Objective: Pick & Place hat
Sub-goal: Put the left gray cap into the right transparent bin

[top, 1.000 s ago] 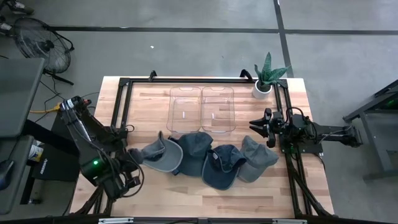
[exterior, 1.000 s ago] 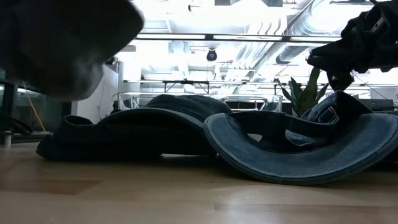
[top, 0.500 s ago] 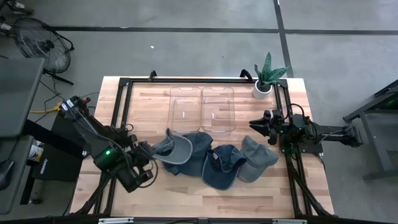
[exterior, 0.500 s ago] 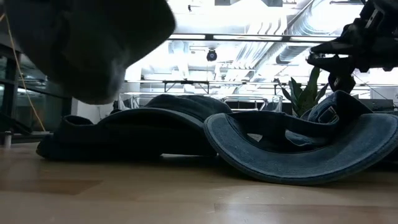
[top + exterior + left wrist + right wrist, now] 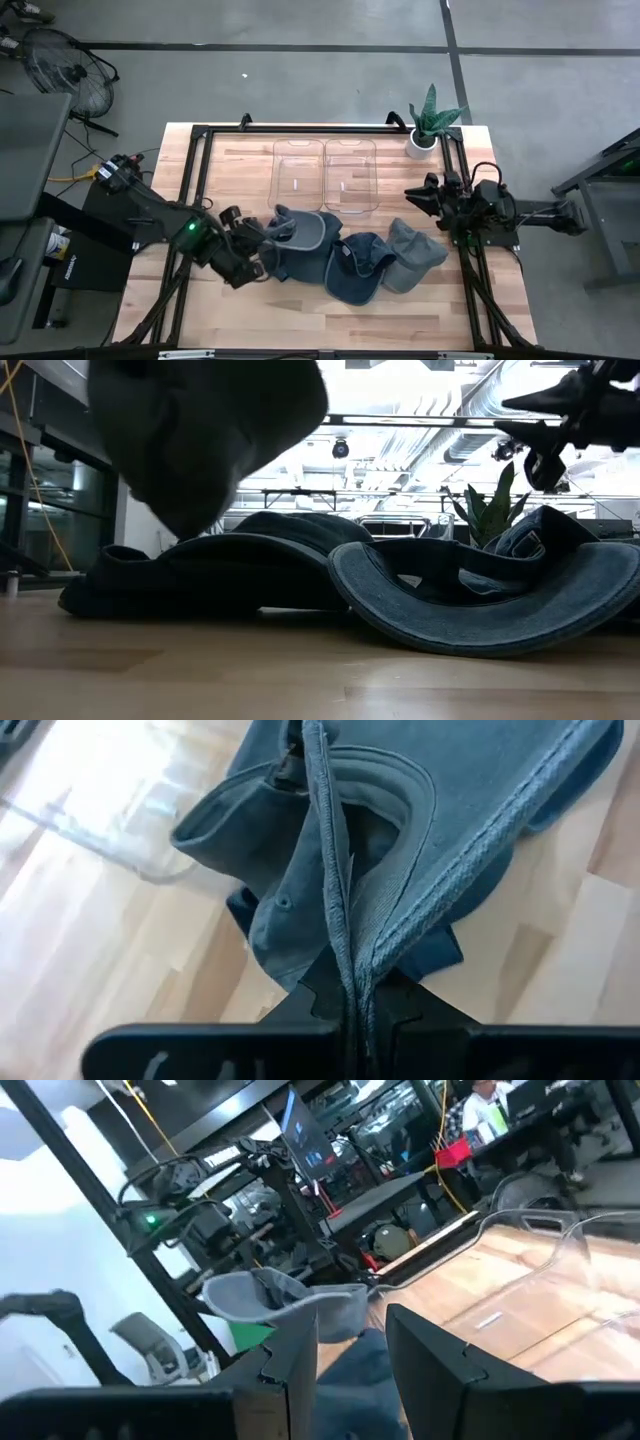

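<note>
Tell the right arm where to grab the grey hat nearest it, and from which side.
Grip the grey hat at its peaked end, the part nearest the right gripper. That end looks raised, so open fingers could probably straddle it coming from above on the plant side. Its other side overlaps the dark blue hat. The left gripper holds another hat by the brim.

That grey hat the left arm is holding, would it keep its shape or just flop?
Probably flop: the hat folds and sags where the left gripper pinches its brim. It looks like soft cloth, so likely light and unlikely to slip or break.
</note>
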`<state>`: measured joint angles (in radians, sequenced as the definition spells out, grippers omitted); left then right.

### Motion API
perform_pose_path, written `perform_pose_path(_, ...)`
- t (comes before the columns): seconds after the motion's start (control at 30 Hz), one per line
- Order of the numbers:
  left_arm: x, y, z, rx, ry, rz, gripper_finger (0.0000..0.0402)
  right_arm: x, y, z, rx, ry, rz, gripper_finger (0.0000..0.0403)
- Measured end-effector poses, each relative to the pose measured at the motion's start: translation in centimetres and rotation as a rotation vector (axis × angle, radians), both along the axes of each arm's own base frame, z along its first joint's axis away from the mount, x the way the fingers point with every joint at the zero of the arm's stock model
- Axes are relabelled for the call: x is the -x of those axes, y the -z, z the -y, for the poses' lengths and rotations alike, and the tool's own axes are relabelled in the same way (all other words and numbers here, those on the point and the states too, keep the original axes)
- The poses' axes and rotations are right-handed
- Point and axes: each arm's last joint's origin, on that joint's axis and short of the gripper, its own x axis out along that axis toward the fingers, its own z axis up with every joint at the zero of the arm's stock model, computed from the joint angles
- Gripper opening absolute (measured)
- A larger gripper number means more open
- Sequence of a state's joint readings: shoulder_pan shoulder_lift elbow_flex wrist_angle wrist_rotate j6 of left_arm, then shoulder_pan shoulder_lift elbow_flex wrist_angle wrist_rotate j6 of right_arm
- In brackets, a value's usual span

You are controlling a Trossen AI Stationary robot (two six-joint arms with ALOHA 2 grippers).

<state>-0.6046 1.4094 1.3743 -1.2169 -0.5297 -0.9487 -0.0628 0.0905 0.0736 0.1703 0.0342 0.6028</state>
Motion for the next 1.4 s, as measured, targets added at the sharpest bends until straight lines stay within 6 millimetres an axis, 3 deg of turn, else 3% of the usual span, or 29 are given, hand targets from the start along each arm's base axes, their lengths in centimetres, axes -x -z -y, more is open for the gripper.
perform_pose_path(0.17,-1.0,-0.1,-1.2,-0.079,0.065,-0.011,0.0,-1.1,-2.2,-0.1,-0.013,-0.062,-0.057,0.0116)
perform_pose_path(0.47,-2.8,-1.1,-1.5,-0.516,0.465,-0.005,0.0,-5.7,-5.8,-0.1,0.459,-0.135,-0.255,0.0116)
perform_pose_path(0.6,-3.4,-1.7,-1.3,-0.67,0.549,0.016,0.0001,-7.9,-6.8,0.0,0.536,-0.161,-0.328,0.0116)
perform_pose_path(0.7,-3.7,-2.1,-1.2,-0.759,0.586,0.022,0.0001,-9.4,-7.9,0.2,0.433,-0.15,-0.341,0.0116)
perform_pose_path(0.83,-3.9,-2.4,-1.2,-0.848,0.573,0.014,0.0001,-11.1,-8.9,0.8,0.128,-0.118,-0.354,0.0116)
perform_pose_path(1.0,-3.8,-2.5,-1.5,-0.982,0.577,-0.059,0.0001,-12.4,-9.2,1.3,-0.151,-0.211,-0.374,0.0116)
perform_pose_path(1.23,-3.8,-2.6,-1.6,-1.144,0.653,-0.179,0.0001,-12.9,-9.3,1.6,-0.309,-0.242,-0.376,0.0124)
perform_pose_path(1.4,-3.7,-2.7,-1.7,-1.236,0.717,-0.265,0.0002,-13.0,-10.0,1.5,-0.329,-0.255,-0.306,0.0167)
